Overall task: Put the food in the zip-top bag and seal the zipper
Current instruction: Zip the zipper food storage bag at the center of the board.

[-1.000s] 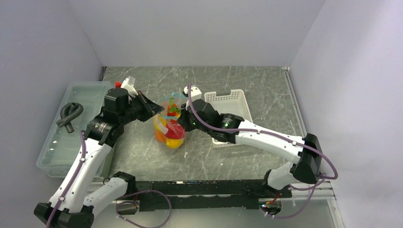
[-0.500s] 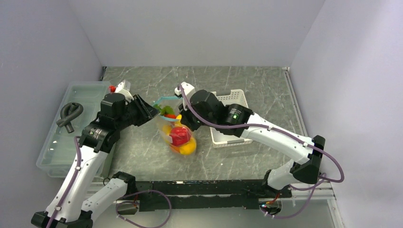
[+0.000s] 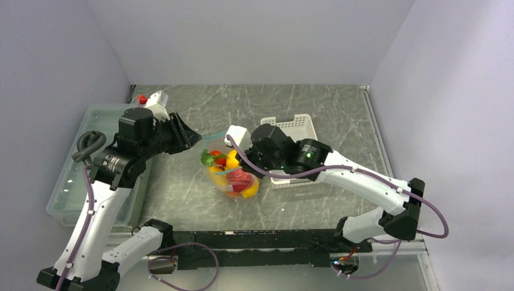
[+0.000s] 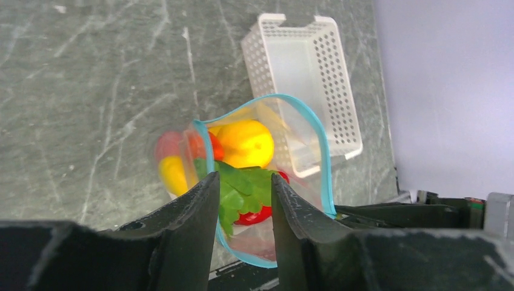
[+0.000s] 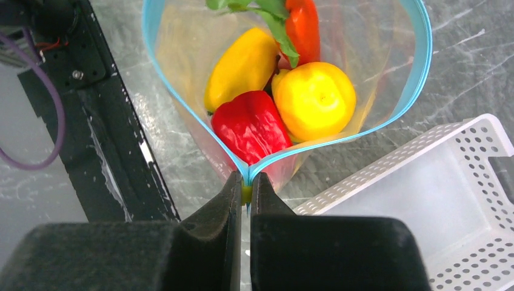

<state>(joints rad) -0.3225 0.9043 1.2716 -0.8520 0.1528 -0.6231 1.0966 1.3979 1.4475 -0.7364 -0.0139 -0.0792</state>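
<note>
Right wrist view: the right gripper [image 5: 245, 180] pinches the zipper [image 5: 428, 42] at a corner of the zip-top bag [image 5: 182, 36]. The film looks thin and floppy and the food [image 5: 251, 124] light, so the stiffer strip seems the best hold. The bag hangs over the table [image 3: 182, 194], its mouth gaping toward the left gripper [image 4: 243, 179], whose fingers are spread and empty. Its long axis runs to the near right.

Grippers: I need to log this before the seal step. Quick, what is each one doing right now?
Left gripper: open, holding nothing.
Right gripper: closed on the zip-top bag, pinching its zipper at one end.
</note>
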